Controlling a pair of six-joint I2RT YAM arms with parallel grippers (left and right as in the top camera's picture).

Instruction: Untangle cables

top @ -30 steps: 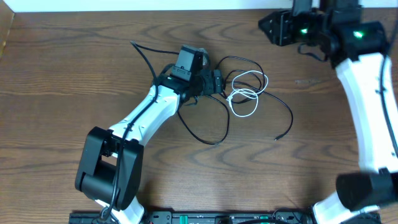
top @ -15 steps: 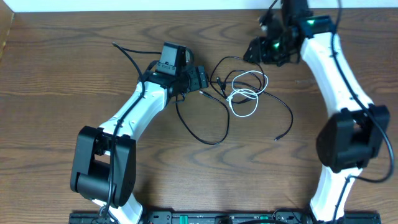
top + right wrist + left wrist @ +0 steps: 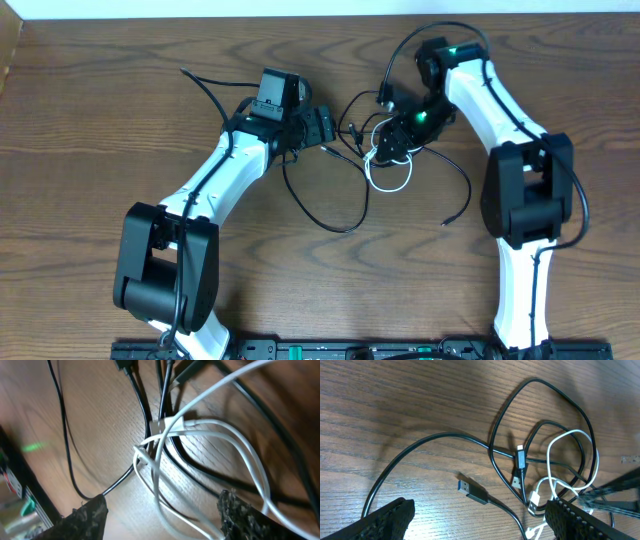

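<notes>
The black cable [image 3: 345,230] and the white cable [image 3: 394,186] lie looped over each other at the table's centre. My left gripper [image 3: 325,128] sits open just left of the tangle. In the left wrist view the black cable's plug [image 3: 470,491] lies on the wood ahead of the left gripper [image 3: 480,530], and the white cable [image 3: 570,440] curls to the right. My right gripper [image 3: 392,143] hangs low over the white loops. Up close, the right gripper [image 3: 162,520] is open, with white cable [image 3: 215,425] strands and black cable [image 3: 140,405] running between its fingers [image 3: 240,515], not pinched.
The wooden table [image 3: 90,160] is bordered by a white strip at the back and a black equipment rail [image 3: 300,350] at the front. The left arm's thick black wire [image 3: 200,85] trails to the left. The right arm's own wire [image 3: 430,30] arcs above its wrist.
The right arm swung from the back right corner down onto the tangle, and its jaws widened. The left gripper drew back slightly to the left, then held still.
</notes>
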